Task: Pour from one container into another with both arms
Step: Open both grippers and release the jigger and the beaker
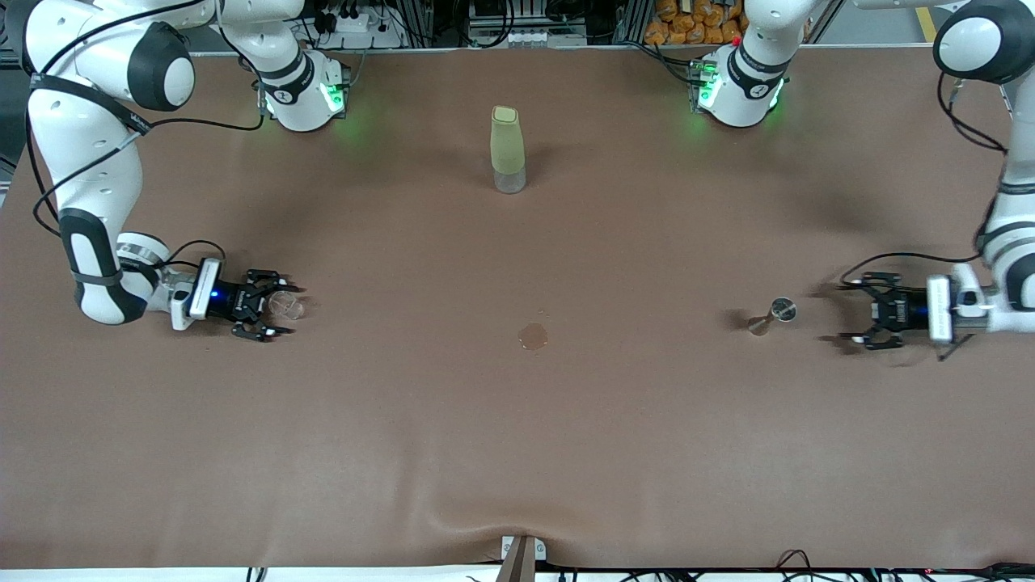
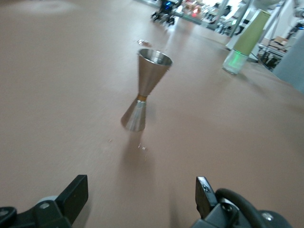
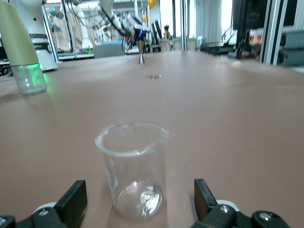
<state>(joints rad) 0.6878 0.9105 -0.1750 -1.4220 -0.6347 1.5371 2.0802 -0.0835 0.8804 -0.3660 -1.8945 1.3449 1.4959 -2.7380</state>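
A clear glass beaker (image 1: 286,305) (image 3: 133,168) stands upright on the brown table toward the right arm's end. My right gripper (image 1: 289,309) (image 3: 139,198) is low at the table, open, its fingers (image 3: 76,199) either side of the beaker's base with a gap on each side. A steel jigger (image 1: 772,314) (image 2: 144,88) stands upright toward the left arm's end. My left gripper (image 1: 829,317) (image 2: 141,194) is open and low, a short way from the jigger, with nothing between its fingers (image 2: 204,194).
A bottle with a pale green sleeve (image 1: 508,149) (image 2: 243,42) (image 3: 21,47) stands at mid-table, farther from the front camera. A small wet stain (image 1: 533,335) marks the cloth between the two containers. The cloth puckers at the table's front edge (image 1: 485,517).
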